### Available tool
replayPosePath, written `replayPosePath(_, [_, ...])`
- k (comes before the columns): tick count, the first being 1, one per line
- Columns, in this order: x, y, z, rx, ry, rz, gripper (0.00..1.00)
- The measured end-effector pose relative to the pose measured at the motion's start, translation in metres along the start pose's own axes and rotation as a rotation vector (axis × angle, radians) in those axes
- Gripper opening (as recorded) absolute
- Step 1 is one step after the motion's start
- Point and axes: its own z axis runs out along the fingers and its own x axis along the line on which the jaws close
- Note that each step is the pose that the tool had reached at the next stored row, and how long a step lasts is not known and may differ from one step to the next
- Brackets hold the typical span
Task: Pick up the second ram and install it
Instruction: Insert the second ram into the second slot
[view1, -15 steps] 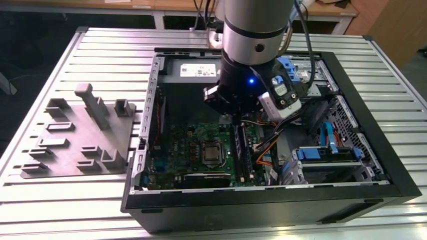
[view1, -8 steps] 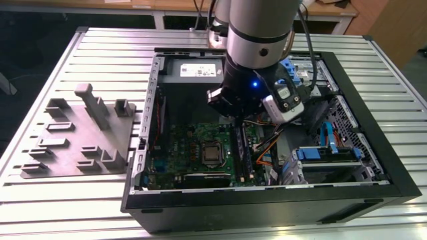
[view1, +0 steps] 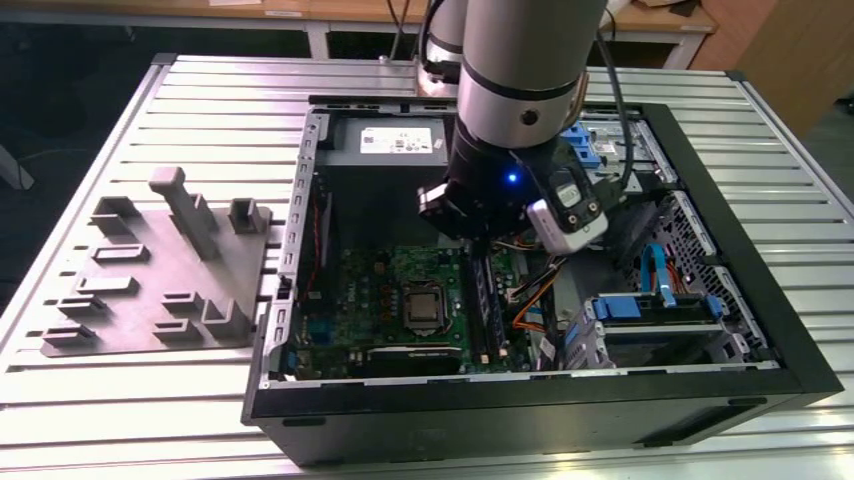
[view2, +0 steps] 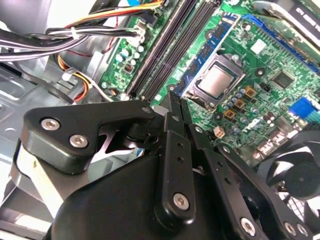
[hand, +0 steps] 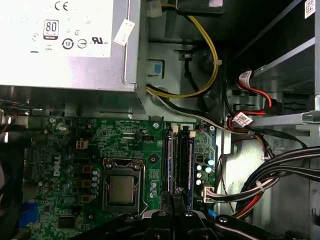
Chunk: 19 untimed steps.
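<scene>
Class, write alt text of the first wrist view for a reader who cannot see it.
A gripper hangs by the black memory slots of a green motherboard, beside the processor socket. A silver power supply and bundled cables border the board.

The black metal hand (hand: 174, 200) hangs above the green motherboard (hand: 120, 131), near its long black slot rails (hand: 168, 160) and the square silver processor (hand: 121, 189).

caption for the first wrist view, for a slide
Gripper over the memory slots on the motherboard, beside the processor socket.
</scene>
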Motion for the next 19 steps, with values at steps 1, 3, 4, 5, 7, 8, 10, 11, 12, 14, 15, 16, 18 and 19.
replayPosePath(1, [-0.0001,-0.0001,0.001,0.0,0.0,0.0,0.12])
replayPosePath(3, [-0.0001,-0.0002,0.0035,0.0,0.0,0.0,0.12])
replayPosePath(4, [-0.0001,-0.0003,0.005,0.0,0.0,0.0,0.12])
replayPosePath(5, [0.0,-0.0004,0.0065,0.0,0.0,0.0,0.12])
replayPosePath(7, [0.0,-0.0006,0.0096,-0.0001,0.0,0.0,0.12])
replayPosePath(8, [0.0001,-0.0006,0.011,-0.0001,0.0,0.0,0.12])
replayPosePath(10, [-0.0001,-0.0008,0.0134,-0.0002,0.0,0.0,0.12])
replayPosePath(11, [-0.0004,-0.0009,0.0144,-0.0001,0.0,0.0,0.12])
replayPosePath(12, [-0.0006,-0.0009,0.0154,-0.0001,0.0,0.0,0.12])
replayPosePath(14, [-0.0005,-0.0011,0.0173,0.0,0.0,0.0,0.12])
replayPosePath(15, [-0.0006,-0.0011,0.0182,-0.0001,0.0,0.0,0.12])
replayPosePath(16, [-0.0006,-0.0012,0.0191,-0.0002,0.0,0.0,0.12])
replayPosePath(18, [-0.0007,-0.0013,0.0208,-0.0005,0.0,0.0,0.12])
replayPosePath(19, [-0.001,-0.0014,0.0216,-0.0006,0.0,0.0,0.12])
